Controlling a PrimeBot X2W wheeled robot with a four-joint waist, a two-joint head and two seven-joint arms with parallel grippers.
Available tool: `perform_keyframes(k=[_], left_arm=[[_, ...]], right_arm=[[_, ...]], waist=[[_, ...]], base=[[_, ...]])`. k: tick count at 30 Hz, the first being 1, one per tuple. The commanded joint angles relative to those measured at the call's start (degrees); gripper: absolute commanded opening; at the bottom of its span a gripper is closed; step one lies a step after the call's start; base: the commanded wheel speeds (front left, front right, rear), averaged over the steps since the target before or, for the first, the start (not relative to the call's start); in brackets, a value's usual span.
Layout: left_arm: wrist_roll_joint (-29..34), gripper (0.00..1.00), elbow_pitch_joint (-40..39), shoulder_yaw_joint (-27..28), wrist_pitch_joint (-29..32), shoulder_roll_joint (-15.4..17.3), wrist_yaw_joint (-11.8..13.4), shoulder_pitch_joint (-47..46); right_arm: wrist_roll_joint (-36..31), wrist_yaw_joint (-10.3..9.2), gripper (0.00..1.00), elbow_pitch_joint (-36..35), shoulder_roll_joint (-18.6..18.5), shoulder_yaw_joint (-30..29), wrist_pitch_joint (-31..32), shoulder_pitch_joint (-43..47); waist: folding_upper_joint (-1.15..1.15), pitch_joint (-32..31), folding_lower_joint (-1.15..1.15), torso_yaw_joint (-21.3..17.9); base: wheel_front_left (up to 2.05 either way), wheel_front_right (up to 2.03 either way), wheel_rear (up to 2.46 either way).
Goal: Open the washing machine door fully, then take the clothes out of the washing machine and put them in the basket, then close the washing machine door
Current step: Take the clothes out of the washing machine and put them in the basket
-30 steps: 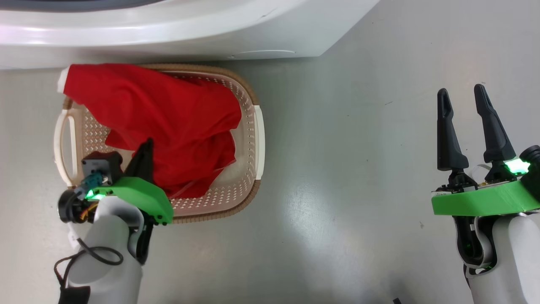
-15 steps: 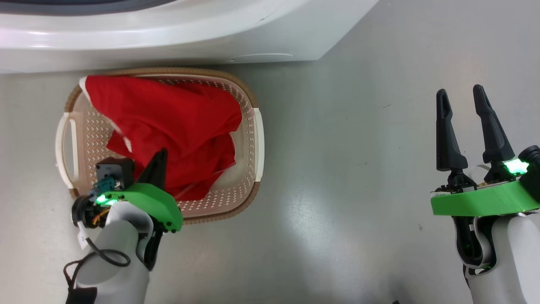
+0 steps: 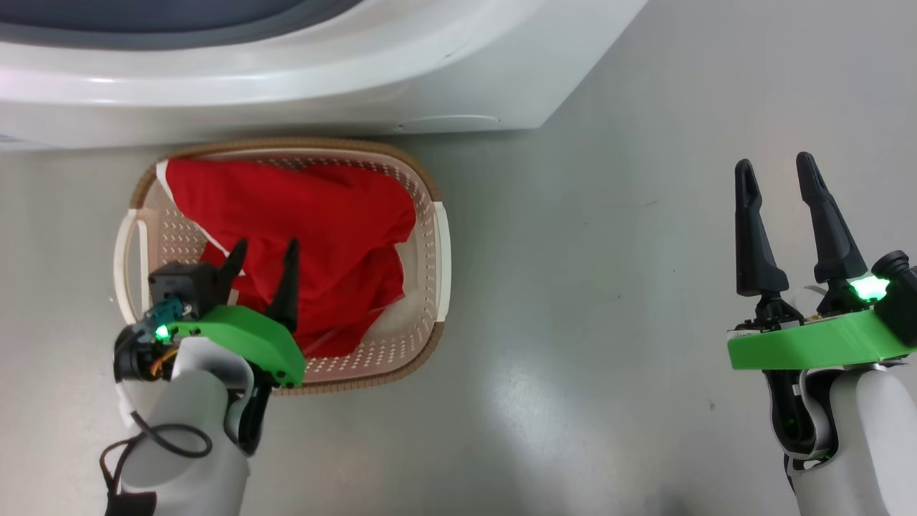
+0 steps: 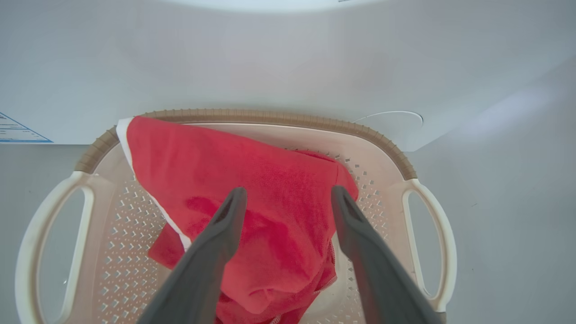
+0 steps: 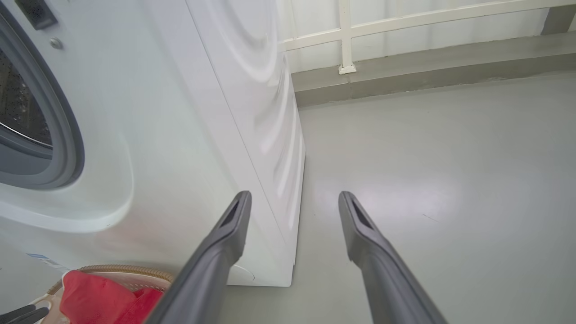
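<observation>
The clothes [image 3: 322, 215] are a bright red heap with white trim lying inside the cream basket [image 3: 444, 251], which stands on the floor against the white washing machine [image 3: 286, 79]. My left gripper [image 3: 263, 247] hovers open over the basket's near side. In the left wrist view its fingers [image 4: 289, 192] straddle the clothes [image 4: 252, 180] without gripping them. My right gripper [image 3: 774, 163] stands open and empty far to the right. The right wrist view shows the machine's grey rubber ring [image 5: 67, 135] around the open drum mouth. The washing machine door is out of view.
Bare grey floor [image 3: 587, 287] stretches between the basket and my right arm. In the right wrist view, the machine's side panel [image 5: 270, 112] runs back toward a white railing [image 5: 346, 40] at the wall. A blue label [image 4: 18, 130] sits low on the machine's front.
My left gripper has opened and let go of the red clothes. They have dropped from the far left rim into the basket. The head camera has shifted slightly.
</observation>
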Motion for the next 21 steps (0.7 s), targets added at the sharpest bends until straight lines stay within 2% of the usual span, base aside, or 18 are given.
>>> perform_keyframes(k=[1, 12, 21], left_arm=[[-0.03, 1.00, -1.27, 1.67, -0.27, 2.14, 0.03, 2.90], [1.87, 1.00, -9.76, 5.01, -0.27, 2.34, 0.03, 7.91], [3.89, 1.00, -20.24, 7.34, -0.27, 2.20, 0.03, 13.79]], right_arm=[[0.01, 0.37, 1.00, -1.05, 0.05, 1.44, -0.37, 1.72], [0.16, 0.37, 1.00, 0.07, 0.05, 1.49, -0.37, 4.11], [0.15, 0.37, 1.00, 1.28, 0.05, 1.62, -0.37, 7.02]], waist=[[0.00, -1.34, 0.00, -0.07], [0.00, -7.91, 0.00, 0.12], [0.00, -14.37, 0.00, 0.51]], base=[[0.00, 0.00, 0.00], [0.00, 0.00, 0.00], [0.00, 0.00, 0.00]])
